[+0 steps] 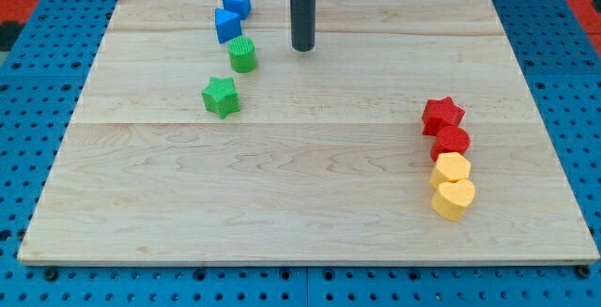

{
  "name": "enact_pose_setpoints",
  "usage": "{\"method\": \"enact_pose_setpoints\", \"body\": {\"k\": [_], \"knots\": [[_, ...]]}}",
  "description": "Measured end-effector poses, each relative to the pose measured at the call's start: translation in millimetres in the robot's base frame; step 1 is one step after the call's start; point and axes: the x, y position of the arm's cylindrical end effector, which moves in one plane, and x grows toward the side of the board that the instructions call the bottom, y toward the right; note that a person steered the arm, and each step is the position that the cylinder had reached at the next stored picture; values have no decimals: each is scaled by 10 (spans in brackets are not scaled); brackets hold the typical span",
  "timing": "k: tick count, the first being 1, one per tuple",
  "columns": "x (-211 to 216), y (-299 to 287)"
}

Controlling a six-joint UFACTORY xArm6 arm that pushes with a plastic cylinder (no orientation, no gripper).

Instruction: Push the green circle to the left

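— Looking at the board [300, 204], where does the green circle [242, 53] sit against my tip [301, 49]?

— It lies to the view's left of my tip, at about the same height in the view, with a strip of bare wood between them. They are near but not touching.

— And the jaws?

— There are none to speak of. The arm ends in a plain dark rod; nothing opens or closes on it, and it holds nothing. Its lower end stands on the wood near the view's top, a little left of centre.

— What are things made of?

— The board is pale wood, built of long planks with faint seams running across. The green circle is a short round block with a ribbed side. The rod is smooth, dark and straight.

— What lies around the circle?

— A blue block [227, 24] sits just above it, touching or nearly so, and a second blue block [237, 0] sits above that one; the nearer one is triangular, the farther one boxy. A green star [221, 97] lies below and slightly left of the circle, a little apart. To the circle's direct left the wood is bare.

— And farther off?

— At the view's right, well apart, four blocks run in a close column: a red star [442, 115], a red block [452, 142] of rounded shape, a yellow block [453, 169], and a yellow heart [454, 198] at the bottom. A blue pegboard [38, 100] surrounds the board.
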Motion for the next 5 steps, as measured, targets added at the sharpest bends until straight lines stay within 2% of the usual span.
{"method": "enact_pose_setpoints", "body": {"k": [1,3,4,5], "knots": [[138,-530],[197,-481],[519,-192],[1171,-333]]}}
